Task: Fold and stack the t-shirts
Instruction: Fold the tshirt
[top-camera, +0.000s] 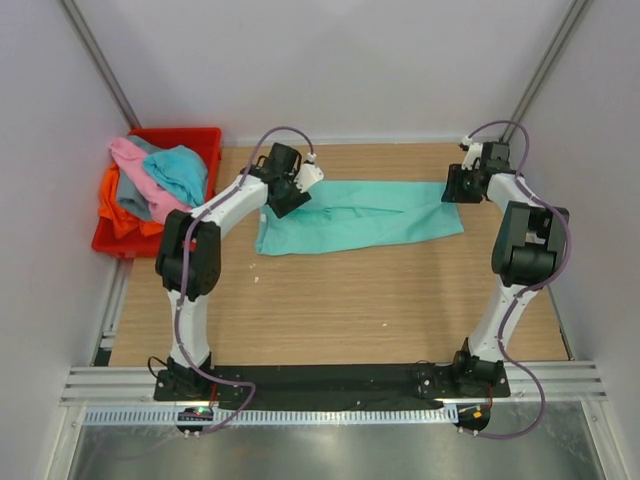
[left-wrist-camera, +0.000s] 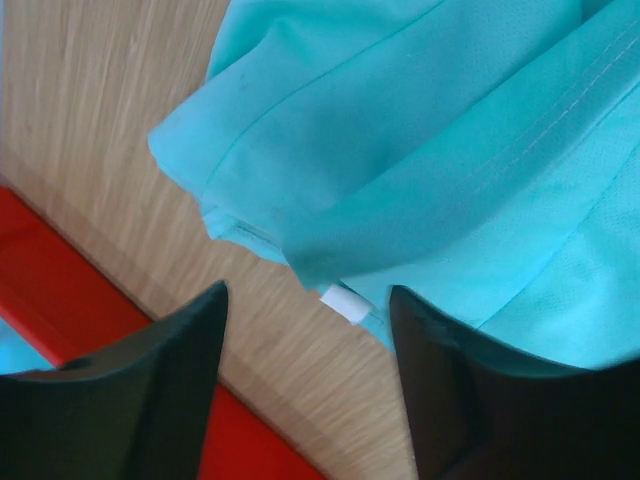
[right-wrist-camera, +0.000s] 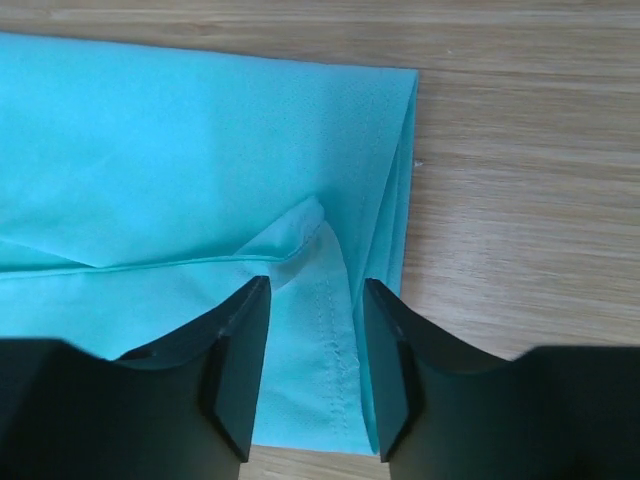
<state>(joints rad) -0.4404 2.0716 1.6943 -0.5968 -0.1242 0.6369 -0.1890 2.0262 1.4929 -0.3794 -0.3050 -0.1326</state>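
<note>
L gripper (left-wrist-camera: 305, 335) hangs w/ fingers spread over the left end of the mint green t-shirt (top-camera: 360, 215), white tag (left-wrist-camera: 345, 300) btwn them. R gripper (right-wrist-camera: 312, 365) is also spread, straddling a hem fold at the right end. Shirt lies as a long folded strip across the far table (top-camera: 330, 300). Pink shirt (top-camera: 135, 168), turquoise shirt (top-camera: 183, 170), orange shirt (top-camera: 120, 222) & grey shirt (top-camera: 130, 196) sit heaped in the red bin (top-camera: 200, 133), far left.

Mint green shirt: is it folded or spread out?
Partly folded: the shirt lies on the table as a long narrow band, and the right wrist view shows doubled layers at its edge.
</note>
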